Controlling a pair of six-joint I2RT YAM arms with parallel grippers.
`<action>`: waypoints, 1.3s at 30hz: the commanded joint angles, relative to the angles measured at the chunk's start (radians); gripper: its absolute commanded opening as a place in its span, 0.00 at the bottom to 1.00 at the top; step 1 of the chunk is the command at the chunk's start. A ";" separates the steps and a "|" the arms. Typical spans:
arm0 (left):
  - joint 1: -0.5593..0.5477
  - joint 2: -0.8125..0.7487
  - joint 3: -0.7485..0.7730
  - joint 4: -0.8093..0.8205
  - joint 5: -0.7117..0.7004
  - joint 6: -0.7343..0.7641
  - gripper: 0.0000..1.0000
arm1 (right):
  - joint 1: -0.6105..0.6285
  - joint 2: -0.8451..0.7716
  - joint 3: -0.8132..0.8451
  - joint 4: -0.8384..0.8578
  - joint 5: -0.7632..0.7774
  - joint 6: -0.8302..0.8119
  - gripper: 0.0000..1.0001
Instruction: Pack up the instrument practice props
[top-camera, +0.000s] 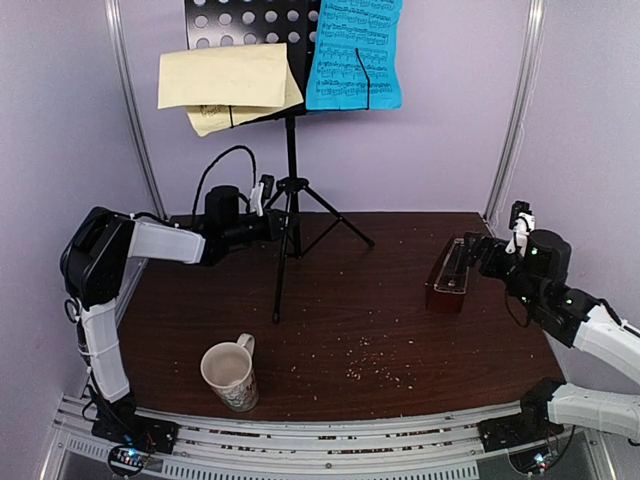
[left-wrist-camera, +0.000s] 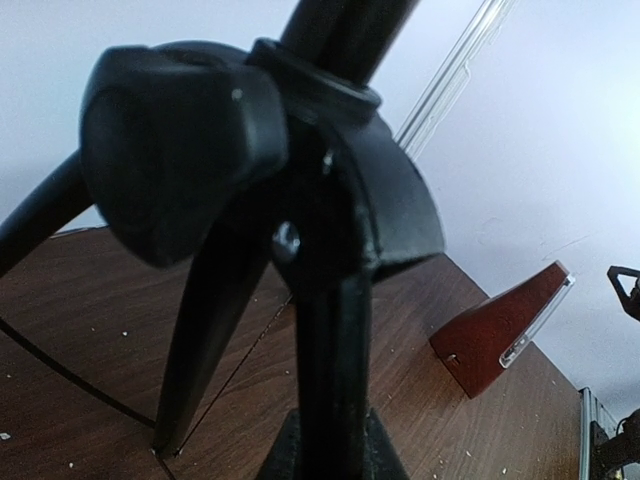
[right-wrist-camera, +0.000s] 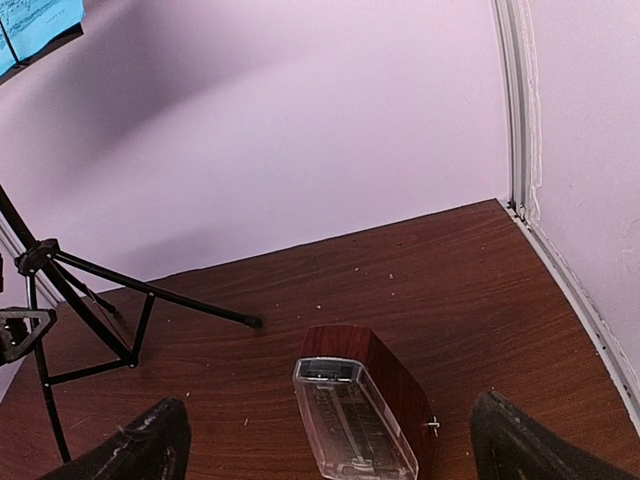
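The dark red-brown pyramid metronome with clear plastic cover stands upright straight ahead of the wide-spread, empty right gripper, while the left gripper, grip unclear, meets the pole of the black tripod music stand.

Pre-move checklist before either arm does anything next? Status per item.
1. Left gripper at the music stand pole, by the tripod hub: ok.
2. Left grip firm on the pole: cannot tell, the wrist view is filled by the hub.
3. Right gripper open, fingers either side of the metronome without touching it: ok.
4. Metronome standing upright on the table, clear cover on its front: ok.
5. Sheets off the stand before it moves: not ok, the yellow sheet and the blue sheet rest on its desk and might slip.
6. Mug upright, apart from the stand legs and both arms: ok.
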 joint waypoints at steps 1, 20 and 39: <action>0.009 -0.034 -0.018 -0.025 0.102 0.052 0.00 | -0.005 -0.019 0.063 -0.045 -0.001 -0.003 1.00; -0.183 -0.007 -0.015 0.031 0.317 0.096 0.00 | -0.005 -0.025 0.118 -0.085 -0.080 0.006 1.00; -0.113 -0.245 -0.232 0.121 0.141 0.035 0.80 | -0.003 0.007 0.250 -0.091 -0.489 0.033 1.00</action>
